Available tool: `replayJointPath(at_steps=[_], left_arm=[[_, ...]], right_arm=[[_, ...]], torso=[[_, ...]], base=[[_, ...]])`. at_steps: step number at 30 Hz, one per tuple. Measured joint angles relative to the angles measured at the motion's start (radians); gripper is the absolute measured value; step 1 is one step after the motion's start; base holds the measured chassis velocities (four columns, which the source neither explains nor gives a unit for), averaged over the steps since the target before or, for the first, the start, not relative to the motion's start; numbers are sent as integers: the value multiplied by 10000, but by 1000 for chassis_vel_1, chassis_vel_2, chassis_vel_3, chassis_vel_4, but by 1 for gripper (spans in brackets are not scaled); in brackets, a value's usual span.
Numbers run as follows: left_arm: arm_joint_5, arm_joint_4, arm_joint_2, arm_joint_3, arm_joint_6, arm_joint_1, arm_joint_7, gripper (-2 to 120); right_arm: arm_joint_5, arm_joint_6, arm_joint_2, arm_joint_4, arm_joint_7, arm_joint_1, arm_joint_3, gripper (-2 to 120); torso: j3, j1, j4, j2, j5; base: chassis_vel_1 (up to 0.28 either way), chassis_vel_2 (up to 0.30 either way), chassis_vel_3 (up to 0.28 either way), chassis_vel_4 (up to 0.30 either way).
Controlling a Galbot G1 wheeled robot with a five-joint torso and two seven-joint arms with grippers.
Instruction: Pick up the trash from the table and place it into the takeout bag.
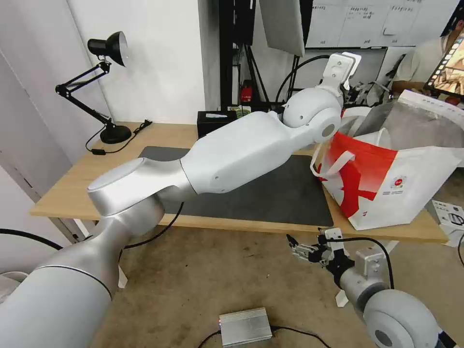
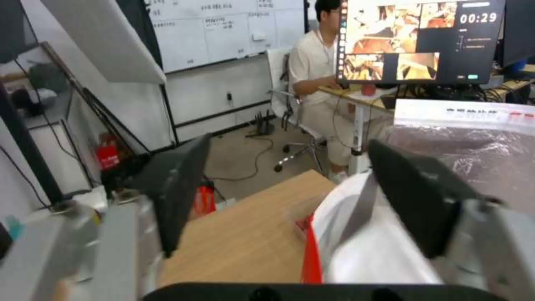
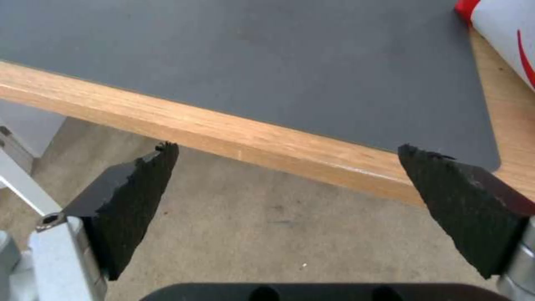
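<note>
The light-wood desk (image 1: 67,193) carries a bare grey mat (image 1: 270,193); the takeout bag (image 1: 386,183) stands at its right end. The left gripper (image 2: 290,200), jaws wide and empty, hovers by the bag's rim and could tip it. The right gripper (image 3: 287,196) hangs wide in front of the desk edge.

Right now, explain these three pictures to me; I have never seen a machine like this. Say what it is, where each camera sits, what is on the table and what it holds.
This is a wheeled robot with two arms. The wide picture comes from a camera on its head; the other two come from cameras on its wrists.

The left arm reaches across the table with the left gripper open above the takeout bag, holding nothing. The right gripper hangs open and empty in front of the table's edge.

On the table lie a dark grey mat, a black desk lamp, a black tissue box and the red-and-white bag. A red-streaked clear container sits beside the bag.
</note>
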Motion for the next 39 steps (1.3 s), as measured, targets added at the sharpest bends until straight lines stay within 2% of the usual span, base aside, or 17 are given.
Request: replayJointPath(at_steps=[3,8,11,15,19,24,27,28,29,30,32,34,39], left_arm=[[-5,-140,8,-128,-1,180,-19,97],[-8,-406,128,-199,-2,407,-207,99],[-32,-892,628,-259,-63,610,-327,100],[-55,-1133,1006,-317,-172,695,-333,100],[-129,-1807,1756,-590,-211,992,-518,100],[-190,-2373,2243,-807,-217,1293,-574,100],[-196,-3091,2984,-1056,-241,1780,-578,100],[-196,-3091,2984,-1056,-241,1780,-578,100],[-177,-3439,3480,-1209,-263,2157,-574,100],[-144,-3573,3683,-1283,-282,2335,-569,100],[-114,-3664,3831,-1350,-302,2479,-551,100],[1,-4049,4396,-1685,-374,3183,-376,100],[257,-4557,5024,-2123,-452,4186,-133,100]], right_arm=[[0,0,0,0,0,0,0,100],[0,0,0,0,0,0,0,100],[0,0,0,0,0,0,0,100],[0,0,0,0,0,0,0,100],[0,0,0,0,0,0,0,100],[0,0,0,0,0,0,0,100],[0,0,0,0,0,0,0,100],[0,0,0,0,0,0,0,100],[0,0,0,0,0,0,0,100],[0,0,0,0,0,0,0,100],[0,0,0,0,1,0,0,100],[0,0,-1,0,1,0,-1,100],[0,0,0,0,0,1,-1,100]], torso=[[0,0,0,1,0],[-1,0,-2,0,0],[0,0,0,0,0],[-1,0,1,0,-1],[0,0,0,0,-2],[-1,0,0,1,-2],[0,0,-1,1,0],[0,0,-1,1,0],[-1,0,0,1,0],[0,0,1,1,-2],[0,0,1,1,-2],[0,0,3,1,-3],[0,0,1,1,-3]], base=[[0,0,0,0],[0,0,0,0],[0,0,0,0],[0,0,0,0],[0,0,0,0],[0,0,0,0],[0,0,0,0],[0,0,0,0],[0,0,0,0],[0,0,0,0],[0,0,0,0],[0,0,0,0],[0,0,0,0]])
